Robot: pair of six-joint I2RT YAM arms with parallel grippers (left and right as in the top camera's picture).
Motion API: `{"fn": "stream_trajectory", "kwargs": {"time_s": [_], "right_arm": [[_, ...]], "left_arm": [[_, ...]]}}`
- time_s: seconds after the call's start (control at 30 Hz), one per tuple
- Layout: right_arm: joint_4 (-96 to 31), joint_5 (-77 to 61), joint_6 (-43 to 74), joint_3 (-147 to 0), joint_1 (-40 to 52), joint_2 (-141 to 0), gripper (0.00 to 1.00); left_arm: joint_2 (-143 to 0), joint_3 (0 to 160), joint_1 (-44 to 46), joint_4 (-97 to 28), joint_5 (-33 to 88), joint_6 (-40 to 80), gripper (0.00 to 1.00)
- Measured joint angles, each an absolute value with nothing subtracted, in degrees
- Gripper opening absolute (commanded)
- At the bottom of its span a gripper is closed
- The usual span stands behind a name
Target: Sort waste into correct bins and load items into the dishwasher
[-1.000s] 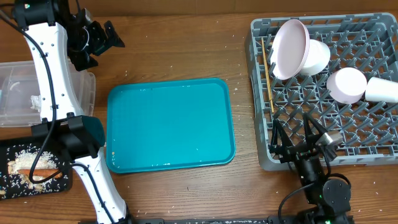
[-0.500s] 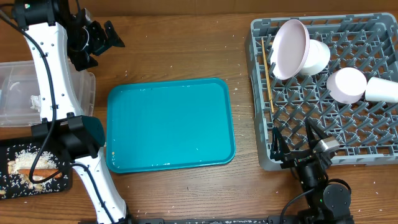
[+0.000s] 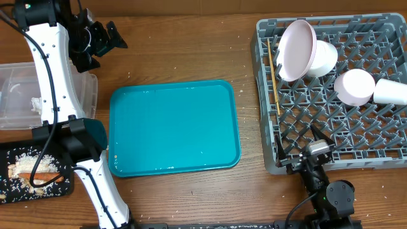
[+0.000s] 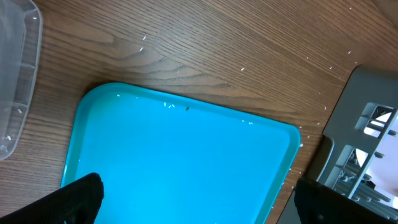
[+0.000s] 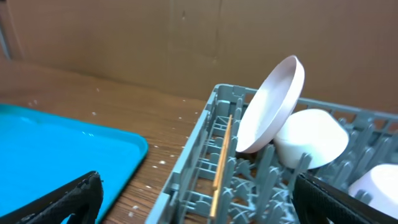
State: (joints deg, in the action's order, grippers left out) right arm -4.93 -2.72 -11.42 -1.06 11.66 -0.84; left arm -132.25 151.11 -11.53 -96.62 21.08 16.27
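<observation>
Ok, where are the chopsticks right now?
Overhead view, right side of the table: the chopsticks lie along the left edge of the grey dish rack, just left of the tilted white plate.

Overhead: fixed, straight down, far. It covers the table (image 3: 191,51) from the tub (image 3: 13,95) at the left edge to the rack (image 3: 331,121) at the right edge.
Left wrist: high, looks down on the tray (image 4: 180,162).
Right wrist: low, close to the rack's near-left corner, facing the far edge.
All three share the tray and the rack's left side.
</observation>
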Motion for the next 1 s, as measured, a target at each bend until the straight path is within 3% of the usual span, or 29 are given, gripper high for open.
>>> {"fn": "stream_trajectory", "kwargs": {"time_s": [0.23,1.0], "right_arm": [[-4.99,-2.68,-15.44,-1.06,11.66,-0.84,1.00],[-4.99,-2.72,-10.96,-1.06,11.66,-0.84,1.00]], "left_arm": [[-132.25,151.11,-11.53,-96.62,21.06,16.27,1.00],[-132.25,151.11,-11.53,-96.62,21.08,16.27,1.00]]}}
